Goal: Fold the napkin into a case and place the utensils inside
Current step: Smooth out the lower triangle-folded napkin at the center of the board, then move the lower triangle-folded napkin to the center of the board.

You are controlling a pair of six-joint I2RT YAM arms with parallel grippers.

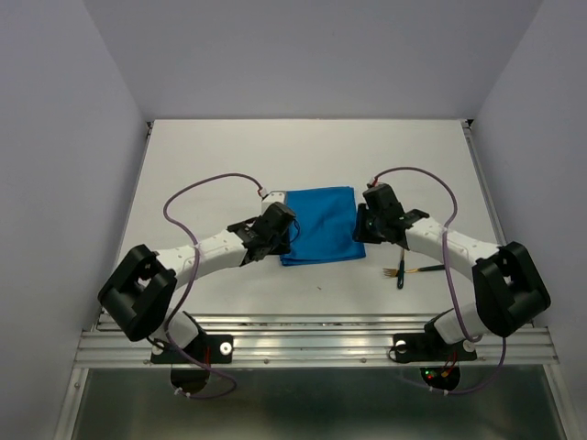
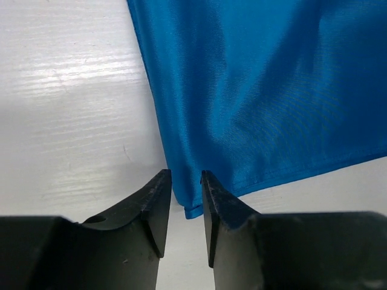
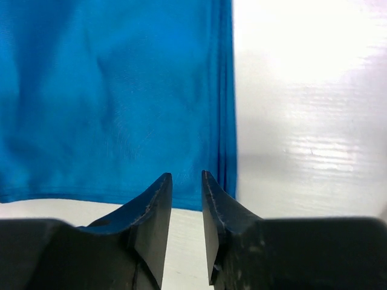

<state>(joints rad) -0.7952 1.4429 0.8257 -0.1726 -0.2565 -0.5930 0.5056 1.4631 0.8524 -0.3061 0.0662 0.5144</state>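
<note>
The blue napkin (image 1: 319, 225) lies flat on the table, folded into a broad rectangle; no case is in view. My left gripper (image 1: 275, 246) is at its near left corner, and in the left wrist view this gripper (image 2: 186, 175) is open, with the napkin (image 2: 260, 90) corner just beyond the tips. My right gripper (image 1: 365, 236) is at the near right corner. The right wrist view shows that gripper (image 3: 187, 176) open too, nothing between its fingers, and the napkin's (image 3: 115, 96) layered edge ahead. The utensils (image 1: 401, 272), gold heads and dark green handles, lie to the napkin's right.
The white table (image 1: 202, 165) has grey walls on three sides and a metal rail (image 1: 312, 344) along its near edge. Purple cables loop above both arms. The right forearm passes just behind the utensils.
</note>
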